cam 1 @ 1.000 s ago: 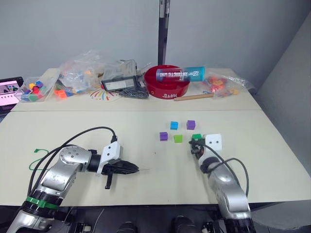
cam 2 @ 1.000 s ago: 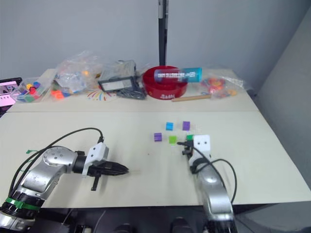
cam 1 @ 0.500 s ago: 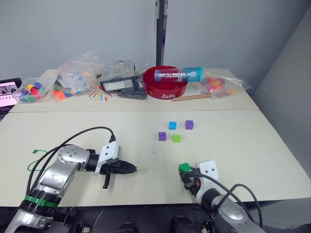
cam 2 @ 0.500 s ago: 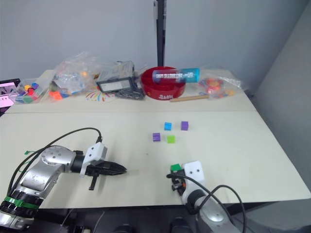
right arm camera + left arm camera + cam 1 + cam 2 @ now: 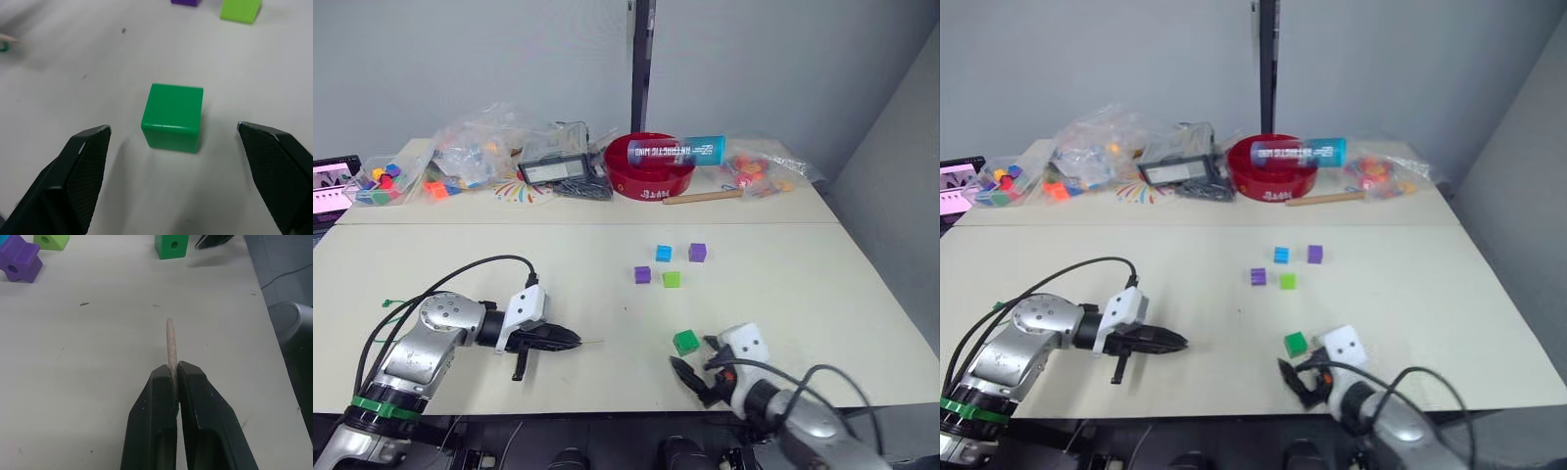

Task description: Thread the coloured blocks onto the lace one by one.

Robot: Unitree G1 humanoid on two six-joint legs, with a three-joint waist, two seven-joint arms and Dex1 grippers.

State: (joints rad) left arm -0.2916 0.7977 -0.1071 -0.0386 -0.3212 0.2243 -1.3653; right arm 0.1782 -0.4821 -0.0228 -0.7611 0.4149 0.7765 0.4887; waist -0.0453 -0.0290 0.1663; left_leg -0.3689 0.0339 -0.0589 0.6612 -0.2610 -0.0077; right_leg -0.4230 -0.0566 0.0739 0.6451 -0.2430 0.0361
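Observation:
My left gripper (image 5: 574, 340) is shut on the lace's pale tan tip (image 5: 169, 342), which pokes out past its fingers just above the table. The lace's green cord and knotted tail (image 5: 386, 305) lie behind that arm. The darker green block (image 5: 685, 342) rests on the table near the front edge. My right gripper (image 5: 698, 360) is open just in front of it and to its right, a finger standing off each side of the block (image 5: 172, 117) without touching. Farther back sit the cyan block (image 5: 663, 254), a purple block (image 5: 696, 252), another purple one (image 5: 642, 275) and the lime green block (image 5: 672, 279).
Along the back of the table (image 5: 803, 284) stand a red bowl (image 5: 649, 178) with a tube across it, a wooden stick (image 5: 703, 196), a black tray and plastic bags of toys (image 5: 470, 152). A tablet (image 5: 333, 186) lies at the far left.
My right gripper carried the darker green block from beside the other blocks toward the front edge, set it down and opened. The left gripper, still holding the lace tip, shifted slightly left.

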